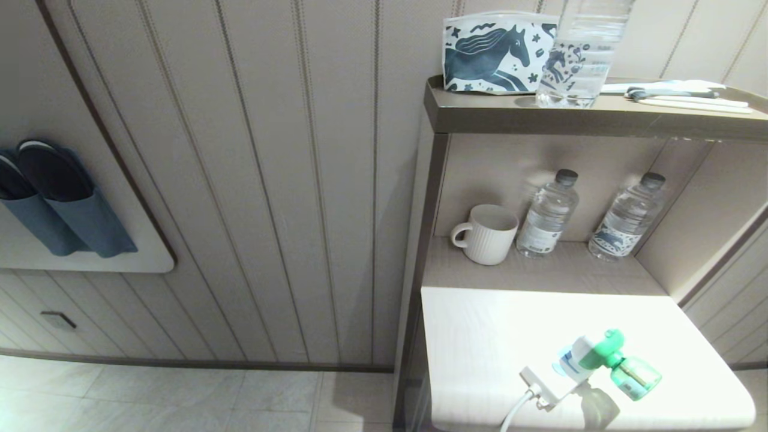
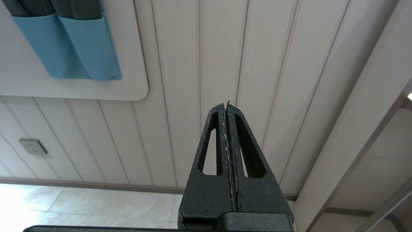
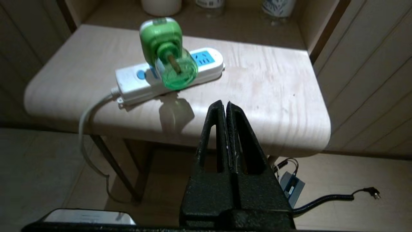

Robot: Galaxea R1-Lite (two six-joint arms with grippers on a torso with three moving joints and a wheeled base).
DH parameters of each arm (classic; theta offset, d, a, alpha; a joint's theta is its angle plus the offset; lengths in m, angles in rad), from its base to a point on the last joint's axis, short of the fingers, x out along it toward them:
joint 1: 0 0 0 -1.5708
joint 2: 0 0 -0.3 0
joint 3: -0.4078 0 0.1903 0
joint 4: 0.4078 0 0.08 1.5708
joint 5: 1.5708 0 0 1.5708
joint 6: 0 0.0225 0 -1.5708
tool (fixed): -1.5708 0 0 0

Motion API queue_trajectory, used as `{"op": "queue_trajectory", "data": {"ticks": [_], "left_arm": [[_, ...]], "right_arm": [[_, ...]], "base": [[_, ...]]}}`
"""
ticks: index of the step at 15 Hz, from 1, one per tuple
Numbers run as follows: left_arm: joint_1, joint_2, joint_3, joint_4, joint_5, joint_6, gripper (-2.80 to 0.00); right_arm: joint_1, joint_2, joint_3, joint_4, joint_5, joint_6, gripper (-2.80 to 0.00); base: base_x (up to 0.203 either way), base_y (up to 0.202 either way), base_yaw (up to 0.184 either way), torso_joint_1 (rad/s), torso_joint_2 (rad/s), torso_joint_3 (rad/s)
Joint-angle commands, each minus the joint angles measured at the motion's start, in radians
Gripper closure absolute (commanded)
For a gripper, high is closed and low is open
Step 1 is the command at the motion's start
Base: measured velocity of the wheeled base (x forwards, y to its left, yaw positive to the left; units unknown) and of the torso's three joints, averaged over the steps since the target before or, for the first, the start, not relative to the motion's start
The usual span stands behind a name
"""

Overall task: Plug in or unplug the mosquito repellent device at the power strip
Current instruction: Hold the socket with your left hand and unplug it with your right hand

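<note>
The panelled wall (image 1: 270, 180) fills most of the head view, with a white board on it holding blue pockets (image 1: 66, 219) that carry dark slippers. To the right stands a shelf unit (image 1: 600, 114); on its top lie a horse-print pouch (image 1: 498, 54), a clear bottle (image 1: 582, 54) and some slim items. In the recess below stand a white ribbed mug (image 1: 486, 234) and two water bottles (image 1: 547, 215).

In front of the recess is the pale wooden surface (image 1: 480, 336). The power strip (image 3: 206, 66) lies on it near the front edge, its white cord (image 3: 87, 119) dropping over the edge toward the floor. The mosquito repellent device (image 3: 167, 53) is plugged into the strip, standing up from it.

The right tool (image 3: 225, 104) is clenched empty, hovering off the front edge of the surface, apart from the device. The left tool (image 2: 225, 103) is also clenched empty, facing the wall.
</note>
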Motion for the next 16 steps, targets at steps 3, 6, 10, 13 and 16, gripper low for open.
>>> {"op": "queue_trajectory", "data": {"ticks": [3, 6, 10, 13, 16], "left_arm": [[0.0, 0.0, 0.0, -0.002, 0.001, -0.001, 0.0], [0.0, 0.0, 0.0, -0.002, 0.001, -0.001, 0.0], [0.0, 0.0, 0.0, -0.002, 0.001, -0.001, 0.0], [0.0, 0.0, 0.0, -0.002, 0.001, -0.001, 0.0], [0.0, 0.0, 0.0, -0.002, 0.001, -0.001, 0.0]], "right_arm": [[0.0, 0.379, -0.46, 0.08, -0.002, 0.016, 0.0], [0.004, 0.647, -0.81, 0.211, -0.001, 0.045, 0.0], [0.062, 1.057, -1.382, 0.658, 0.005, 0.067, 0.0], [0.172, 1.331, -1.623, 0.987, 0.0, 0.078, 0.0], [0.328, 1.453, -1.555, 1.128, -0.005, 0.088, 0.0]], "base": [[0.0, 0.0, 0.0, 0.0, 0.0, 0.0], [0.0, 0.0, 0.0, 0.0, 0.0, 0.0], [0.0, 0.0, 0.0, 0.0, 0.0, 0.0], [0.0, 0.0, 0.0, 0.0, 0.0, 0.0], [0.0, 0.0, 0.0, 0.0, 0.0, 0.0]]}}
